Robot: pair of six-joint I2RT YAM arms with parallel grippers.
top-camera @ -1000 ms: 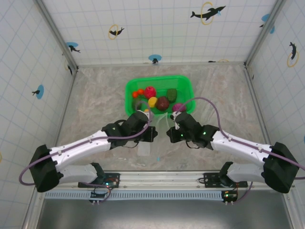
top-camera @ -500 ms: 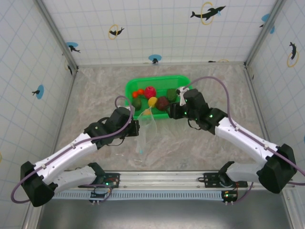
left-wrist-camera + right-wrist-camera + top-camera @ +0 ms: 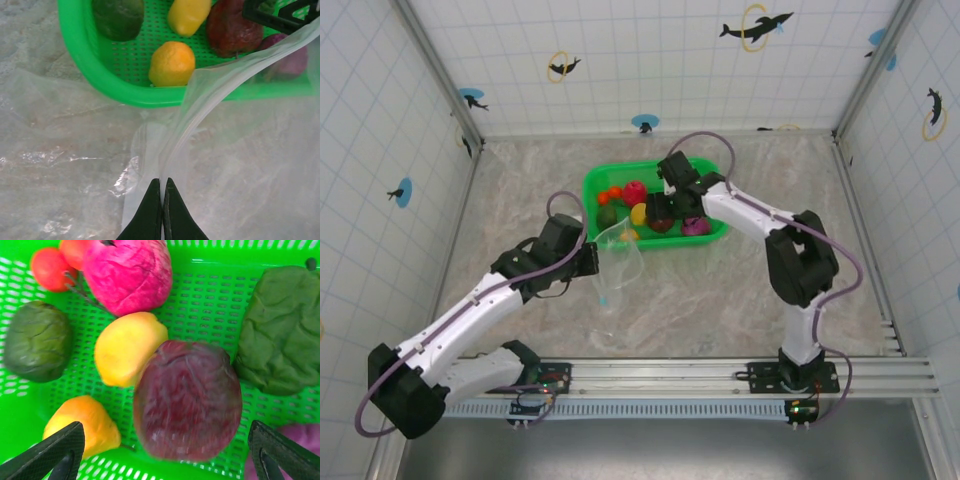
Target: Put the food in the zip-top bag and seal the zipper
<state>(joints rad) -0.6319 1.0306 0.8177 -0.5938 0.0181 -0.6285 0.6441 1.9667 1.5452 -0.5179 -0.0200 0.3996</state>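
Zip-top bag (image 3: 227, 67) edge pinched in left tool (image 3: 163, 182) beside basket (image 3: 82, 57) rim; right tool (image 3: 166, 427) gapes above maroon food (image 3: 187, 395).

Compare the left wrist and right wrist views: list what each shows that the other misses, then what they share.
Left wrist, not right wrist: the bag, pinched in the shut left gripper, and the table. Right wrist, not left wrist: the pink food and red food. Both: the basket, yellow food, orange food, maroon food, dark green food, and the open right gripper over the maroon one.
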